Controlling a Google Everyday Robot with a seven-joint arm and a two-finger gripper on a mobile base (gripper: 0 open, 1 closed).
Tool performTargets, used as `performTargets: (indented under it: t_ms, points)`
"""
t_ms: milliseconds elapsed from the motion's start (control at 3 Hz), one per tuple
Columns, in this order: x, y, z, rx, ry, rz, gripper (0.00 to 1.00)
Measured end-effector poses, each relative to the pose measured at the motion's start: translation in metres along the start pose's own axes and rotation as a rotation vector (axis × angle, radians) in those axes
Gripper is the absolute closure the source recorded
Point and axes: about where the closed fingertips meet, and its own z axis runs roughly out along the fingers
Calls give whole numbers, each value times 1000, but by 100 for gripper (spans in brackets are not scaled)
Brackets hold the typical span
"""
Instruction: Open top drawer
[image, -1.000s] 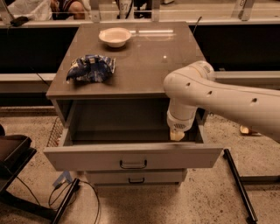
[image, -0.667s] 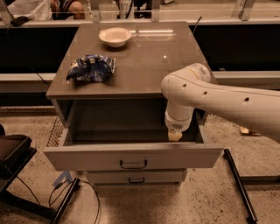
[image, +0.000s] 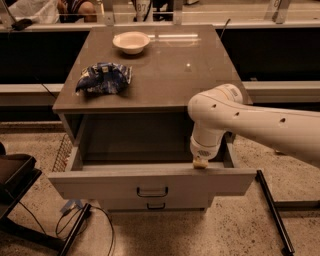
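Note:
The top drawer (image: 100, 182) is pulled out wide from the grey cabinet, its flat front panel toward me with a small black bar handle (image: 152, 192). Its pale grey inside shows and looks empty. My white arm reaches in from the right. The gripper (image: 200, 162) hangs down at the drawer's right side, just behind the top edge of the front panel, right of the handle. A second, shorter drawer (image: 156, 205) with a like handle sits shut below it.
On the cabinet top (image: 165, 75) lie a blue and white crumpled bag (image: 103, 78) at the left and a white bowl (image: 131, 42) at the back. A dark chair (image: 15, 175) stands at the left, cables on the floor. A black bar (image: 272, 210) lies at the right.
The arm has moved down slightly at the drawer's front edge. The drawer is pulled out a little further than before.

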Motion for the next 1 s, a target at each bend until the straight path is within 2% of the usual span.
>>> performTargets:
  t_ms: [333,667,1000]
  points:
    - [0,0,-1,0,0,0,100]
    - [4,23,-7,-68,-27,-7,100]
    - [4,22,-7,-68,-27,-7,83]
